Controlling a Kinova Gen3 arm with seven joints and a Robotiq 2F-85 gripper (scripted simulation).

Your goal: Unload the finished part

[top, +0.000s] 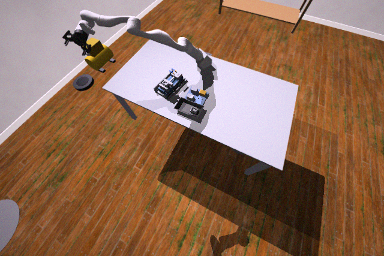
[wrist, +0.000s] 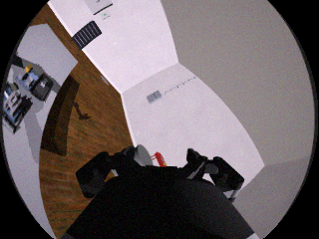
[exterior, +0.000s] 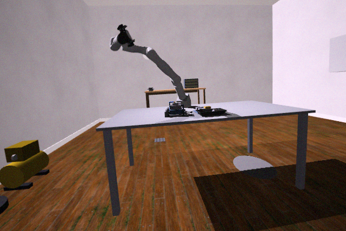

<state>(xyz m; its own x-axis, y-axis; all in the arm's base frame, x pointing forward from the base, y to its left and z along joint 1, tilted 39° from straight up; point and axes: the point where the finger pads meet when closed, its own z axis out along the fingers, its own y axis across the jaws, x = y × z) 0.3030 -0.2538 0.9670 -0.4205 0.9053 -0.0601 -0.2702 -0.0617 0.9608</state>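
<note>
Reaching high and well away from the work, your arm's gripper [top: 75, 41] hangs out past the table [top: 248, 117] edge w/ jaws spread fully and nothing between them, so judge the job as not yet begun. The finished part [top: 173, 77] looks to sit in the vise [top: 170, 84] near mid-table, though it's too small to make out the pocket. Just beside the vise, the black outfeed tray [top: 179, 106] holds one block [top: 194, 111] w/ bare floor next to it for the second. Left to do, by this read: bring the arm down over the vise, grip the part, lift it, carry it across, lay it by its twin. The top view gives you layout: vise and tray side by side, plus a pale blue fixture [top: 198, 99] w/ a small yellow piece [top: 203, 92] behind the tray. The exterior view shows what top can't: how high the gripper [exterior: 122, 33] rides above the tabletop, pointing up toward the wall. The wrist cam catches mostly walls, the vise [wrist: 20, 96] only at far left, and the fingers wide apart.
</note>
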